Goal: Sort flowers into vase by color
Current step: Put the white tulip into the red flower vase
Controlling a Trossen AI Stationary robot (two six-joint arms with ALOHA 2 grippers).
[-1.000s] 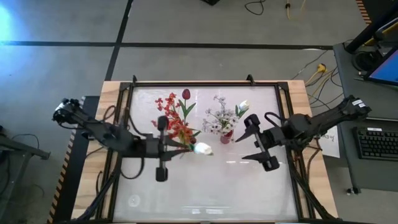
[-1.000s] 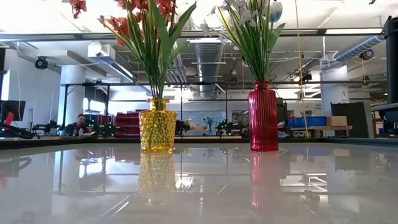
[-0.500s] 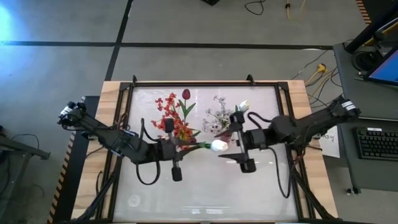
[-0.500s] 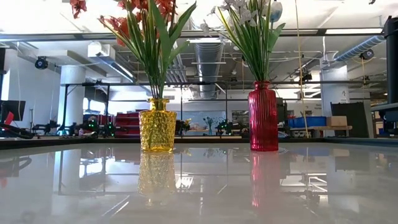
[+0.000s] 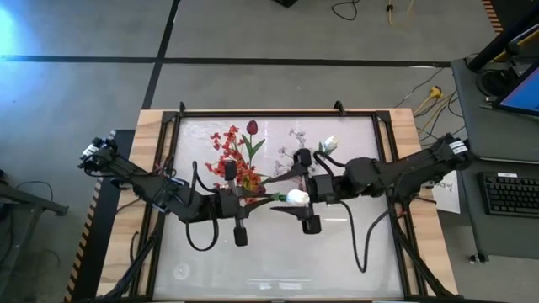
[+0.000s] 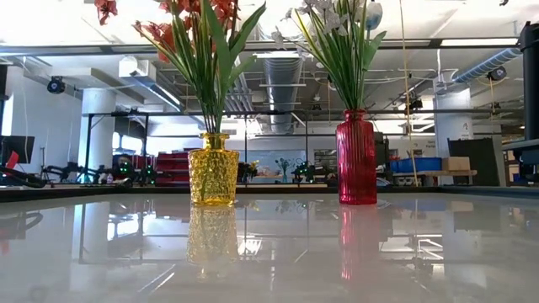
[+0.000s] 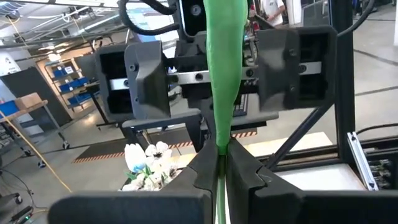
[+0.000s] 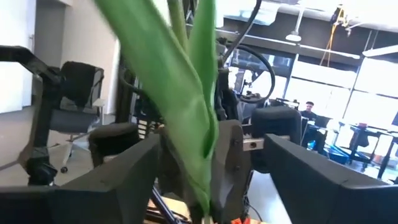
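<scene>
Left gripper: over the middle of the table, just in front of the yellow vase; fingers pinched tight on a green stem, seen clearly in the left wrist view.
Held flower: white tulip bud on that green stem, lying roughly level above the table, bud end pointing toward the right arm.
Right gripper: facing the left gripper across the centre of the table; jaws spread wide, one finger on the near side of the bud, the other on the far side. Bud sits between the fingers; they are not closed on it.
Right wrist view: long green leaves of the held flower fill the gap between this arm's wide-set fingers, with the left gripper behind them.
Yellow vase: left of the pair toward the far side of the table, upright; holds red-orange sprays and a dark red tulip.
Red vase: right of the yellow one, upright, apart from it; holds white small-blossom sprays and a white tulip bud, partly covered by the right arm from above.
Table: glossy white top in a dark frame, reflecting both vases in the low view.
Low view: neither gripper shows at table height.
</scene>
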